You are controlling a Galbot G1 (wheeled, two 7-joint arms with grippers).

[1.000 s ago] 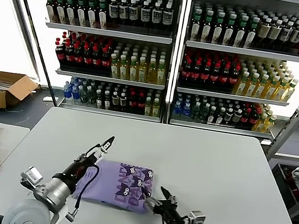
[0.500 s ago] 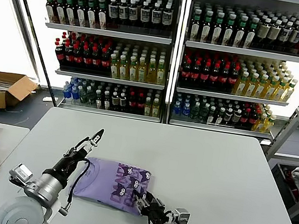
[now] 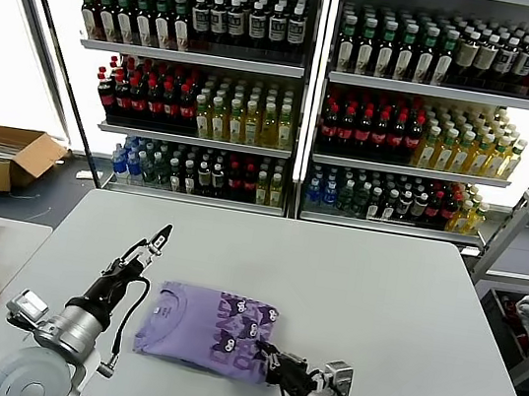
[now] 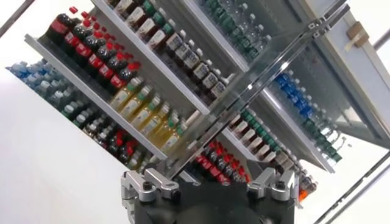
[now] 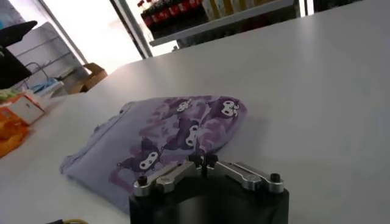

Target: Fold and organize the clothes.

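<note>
On the surface (image 3: 407, 309) lay the folded T-shirt (image 3: 211, 324). Right claw (image 3: 272, 361), fingers together at its near edge (gripping), could drag & undo the fold; left claw (image 3: 157, 238) lifted clear, state unclear.

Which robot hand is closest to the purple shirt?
The right gripper. It sits right at the near edge of the folded purple T-shirt, while the left gripper is raised off to the shirt's far left side, clear of it.

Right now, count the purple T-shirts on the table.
1: a folded purple T-shirt near the table's front edge, between the left gripper and right gripper. Another hidden inside its folds can't be excluded.
</note>
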